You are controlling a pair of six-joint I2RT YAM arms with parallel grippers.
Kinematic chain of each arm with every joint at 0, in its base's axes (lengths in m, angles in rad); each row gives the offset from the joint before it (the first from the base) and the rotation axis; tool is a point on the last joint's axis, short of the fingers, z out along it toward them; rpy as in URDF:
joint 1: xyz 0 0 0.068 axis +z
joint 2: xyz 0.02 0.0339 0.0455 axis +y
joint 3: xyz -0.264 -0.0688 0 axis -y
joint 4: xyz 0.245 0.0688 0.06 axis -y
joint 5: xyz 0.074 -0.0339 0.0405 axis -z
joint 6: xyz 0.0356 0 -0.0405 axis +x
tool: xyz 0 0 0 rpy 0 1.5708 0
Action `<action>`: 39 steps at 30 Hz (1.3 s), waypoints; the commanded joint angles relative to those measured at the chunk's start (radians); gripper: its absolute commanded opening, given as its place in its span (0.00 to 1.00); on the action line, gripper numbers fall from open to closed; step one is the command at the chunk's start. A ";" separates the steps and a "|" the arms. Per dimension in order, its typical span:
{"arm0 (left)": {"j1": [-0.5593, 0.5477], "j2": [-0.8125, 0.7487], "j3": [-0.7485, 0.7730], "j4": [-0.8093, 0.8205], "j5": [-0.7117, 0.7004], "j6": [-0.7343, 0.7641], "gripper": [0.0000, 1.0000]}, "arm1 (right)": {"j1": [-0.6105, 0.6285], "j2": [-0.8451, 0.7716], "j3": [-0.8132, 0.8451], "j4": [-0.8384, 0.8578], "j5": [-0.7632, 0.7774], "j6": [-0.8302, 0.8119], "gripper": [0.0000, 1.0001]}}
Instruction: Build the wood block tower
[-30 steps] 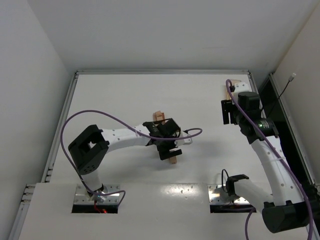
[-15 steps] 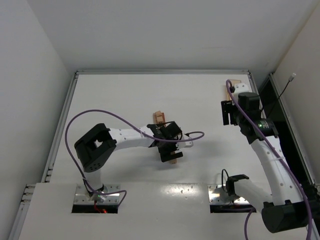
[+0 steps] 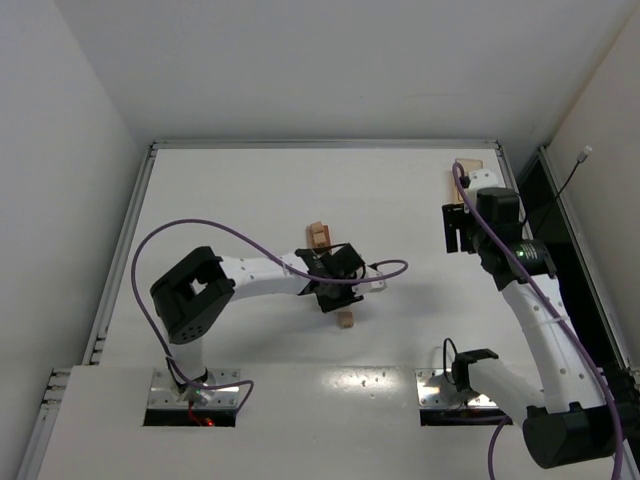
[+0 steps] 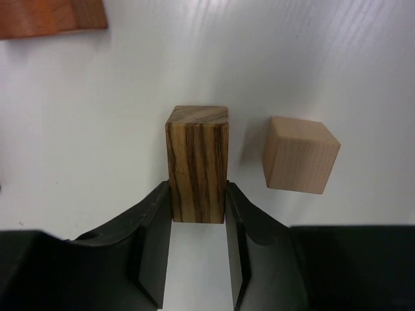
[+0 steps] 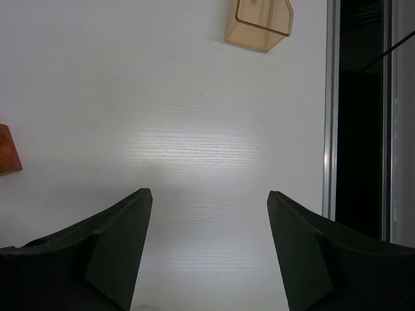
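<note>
My left gripper (image 4: 198, 194) is shut on the near end of a dark striped wood block (image 4: 197, 155) that rests on the white table. A light tan cube (image 4: 299, 154) lies just to its right, apart from it. A reddish-brown piece (image 4: 52, 16) shows at the top left. From above, the left gripper (image 3: 335, 285) covers the striped block, with the tan cube (image 3: 345, 320) beside it and more tan pieces (image 3: 318, 235) just beyond. My right gripper (image 5: 209, 192) hangs open over bare table at the far right (image 3: 462, 228). No tower shows.
A pale notched wooden piece (image 5: 259, 23) lies ahead of the right gripper near the back right corner (image 3: 470, 168). A reddish block's corner (image 5: 8, 150) pokes in at the left. A metal rail (image 5: 331, 110) marks the table's right edge, with a dark gap beyond.
The left jaws have shut on the striped block. The left arm has come down a little. The right arm has not moved.
</note>
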 commanded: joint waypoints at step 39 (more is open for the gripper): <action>0.344 0.179 0.644 -0.380 -0.269 -0.872 0.00 | -0.073 0.174 0.145 0.033 -0.229 0.146 0.69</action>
